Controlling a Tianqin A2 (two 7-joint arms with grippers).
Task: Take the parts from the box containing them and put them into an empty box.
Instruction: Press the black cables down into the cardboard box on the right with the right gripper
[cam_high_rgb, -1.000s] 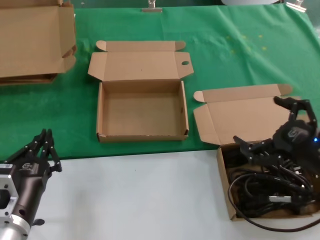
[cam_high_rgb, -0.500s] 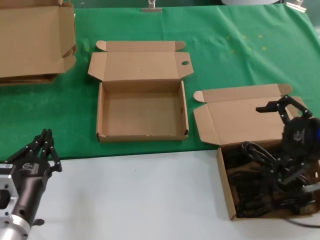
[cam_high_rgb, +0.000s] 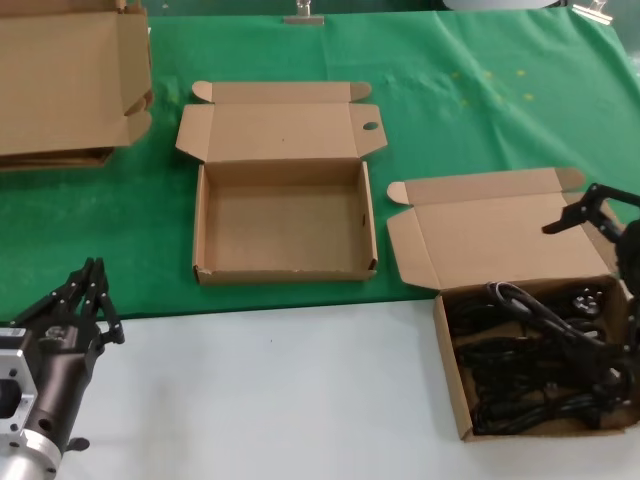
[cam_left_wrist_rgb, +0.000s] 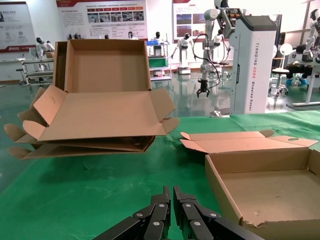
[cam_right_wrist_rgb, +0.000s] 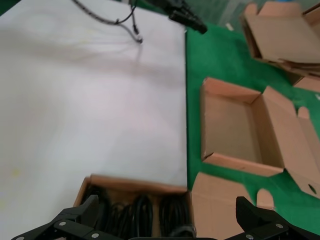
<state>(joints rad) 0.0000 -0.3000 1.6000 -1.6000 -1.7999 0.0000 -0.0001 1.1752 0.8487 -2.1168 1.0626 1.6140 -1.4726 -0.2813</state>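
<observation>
Right claw spread above the cable box, nothing picked yet

Currently the right gripper (cam_high_rgb: 600, 285) hangs over the far-right part of the full box (cam_high_rgb: 452, 375), jaws spread wide, holding nothing. Right wrist view confirms it: both fingers (cam_right_wrist_rgb: 75, 220) stand far apart with the box contents between them, below. Whether the lower finger touches the cables can't be told from the head view.

Cables (cam_high_rgb: 530, 365) all sit inside the full box, a black heap of coils with plugs mixed in. Separate coiled bundles can be made out.

Empty box (cam_high_rgb: 205, 215) sits to the left of the full box and a bit farther back, on the green cloth (cam_high_rgb: 450, 90), lid open, nothing inside. Flat cardboard stack (cam_high_rgb: 60, 80) lies far left of the full box.

Left gripper (cam_high_rgb: 85, 300) is parked well left of the full box over the white table (cam_high_rgb: 270, 400), fingers pressed together.

Handling guess: cables look light, soft and floppy, not fragile. Loops will likely sag and snag neighbours, so one lift may drag extra coils out. Best hold is probably across the thick middle of one coil where several strands bunch, not on a plug or a single loose loop. The raised loop near the box's lid side looks the easiest reach.
</observation>
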